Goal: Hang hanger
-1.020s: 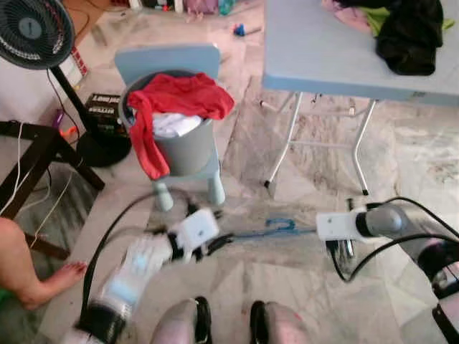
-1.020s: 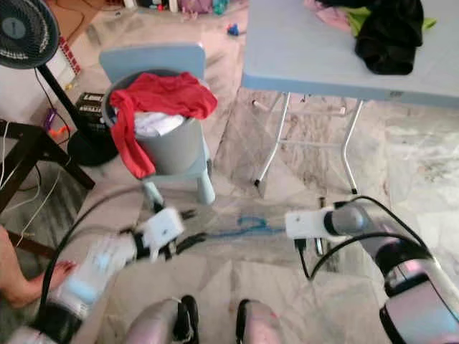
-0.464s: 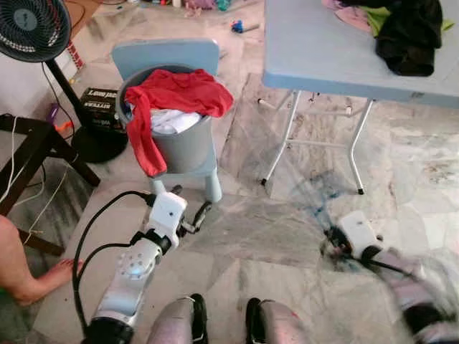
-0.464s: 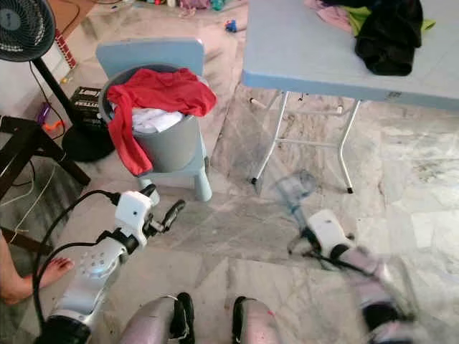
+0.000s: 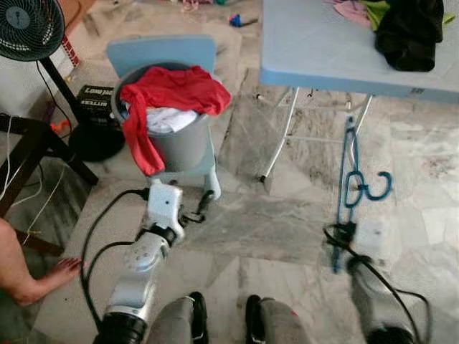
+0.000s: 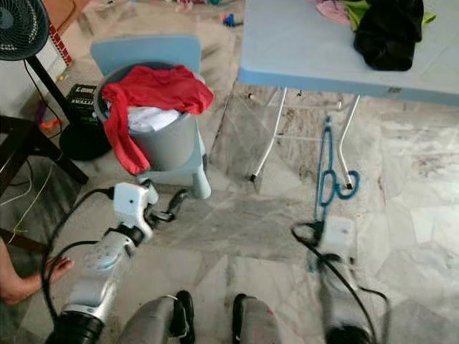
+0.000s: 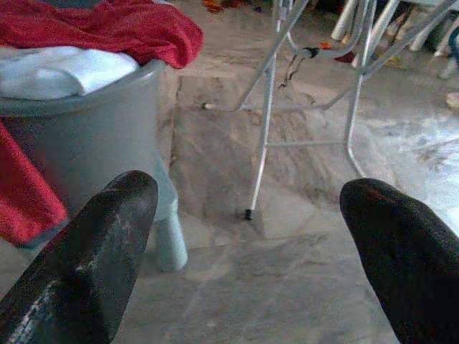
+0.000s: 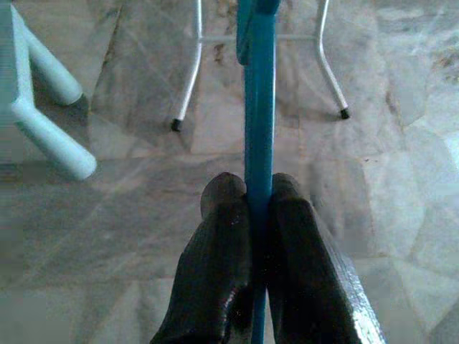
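A blue plastic hanger [image 5: 350, 175] stands nearly upright in front of the table legs, hook [image 5: 379, 188] pointing right. My right gripper [image 5: 341, 235] is shut on its lower bar; in the right wrist view both fingers [image 8: 228, 236] pinch the blue bar [image 8: 258, 107]. My left gripper [image 5: 199, 208] hovers low beside the stool's foot, open with nothing between its fingers [image 7: 107, 236]. No rail or hook for hanging can be made out.
A grey bucket [image 5: 183, 147] with red cloth [image 5: 172, 89] and white laundry sits on a light-blue stool. A blue folding table [image 5: 323, 43] with clothes stands at the back right. A fan [image 5: 29, 29], a dark bench [image 5: 32, 154] and a person's foot [image 5: 36, 279] are at left.
The hanger went from lying level between both grippers to standing upright at right in the right gripper. The left arm has drawn back toward the stool.
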Robot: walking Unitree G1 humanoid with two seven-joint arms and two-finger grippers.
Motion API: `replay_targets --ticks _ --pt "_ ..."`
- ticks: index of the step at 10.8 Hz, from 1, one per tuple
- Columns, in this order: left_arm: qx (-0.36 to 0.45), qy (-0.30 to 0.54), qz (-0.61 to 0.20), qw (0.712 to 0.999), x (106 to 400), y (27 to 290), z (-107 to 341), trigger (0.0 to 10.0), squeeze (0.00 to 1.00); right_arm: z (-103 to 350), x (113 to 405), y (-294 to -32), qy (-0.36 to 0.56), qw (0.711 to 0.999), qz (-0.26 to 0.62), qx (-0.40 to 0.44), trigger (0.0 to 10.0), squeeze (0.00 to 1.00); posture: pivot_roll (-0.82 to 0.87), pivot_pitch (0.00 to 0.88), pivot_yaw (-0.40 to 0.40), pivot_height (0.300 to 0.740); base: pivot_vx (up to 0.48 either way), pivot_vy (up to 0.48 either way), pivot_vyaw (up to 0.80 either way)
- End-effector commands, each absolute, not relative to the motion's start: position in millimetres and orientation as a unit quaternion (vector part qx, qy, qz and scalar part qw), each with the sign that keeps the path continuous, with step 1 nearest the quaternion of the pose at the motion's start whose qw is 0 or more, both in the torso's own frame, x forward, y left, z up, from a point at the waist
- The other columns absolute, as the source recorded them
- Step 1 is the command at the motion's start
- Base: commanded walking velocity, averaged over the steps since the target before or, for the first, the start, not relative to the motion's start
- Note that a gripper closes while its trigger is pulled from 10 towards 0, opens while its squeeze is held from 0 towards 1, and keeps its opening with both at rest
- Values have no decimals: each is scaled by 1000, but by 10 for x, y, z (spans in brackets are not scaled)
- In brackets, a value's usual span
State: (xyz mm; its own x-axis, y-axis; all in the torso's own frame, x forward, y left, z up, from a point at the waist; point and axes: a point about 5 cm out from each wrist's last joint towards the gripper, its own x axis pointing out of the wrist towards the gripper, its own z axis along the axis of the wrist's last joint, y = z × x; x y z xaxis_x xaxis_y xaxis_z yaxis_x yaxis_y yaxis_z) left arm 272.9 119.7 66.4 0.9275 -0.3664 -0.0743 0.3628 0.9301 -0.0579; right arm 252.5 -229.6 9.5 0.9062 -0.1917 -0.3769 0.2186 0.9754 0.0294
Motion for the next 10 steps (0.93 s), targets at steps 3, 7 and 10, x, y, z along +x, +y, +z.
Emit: replay_targets --ticks 3,7,10 --pt "-39 42 -195 979 2698 1212 677 10000 0 180 2524 -2372 183 974 -132 32 10000 0 -14 202 -42 740 85 0 -800" --pt "-33 53 -217 974 2664 1226 650 10000 0 325 2530 -2297 125 984 -114 58 10000 0 -17 196 -8 740 307 0 -800" --pt "-27 45 -233 971 2660 1167 702 10000 0 281 2470 -2253 129 978 -135 91 10000 0 -18 197 4 740 369 0 -800"
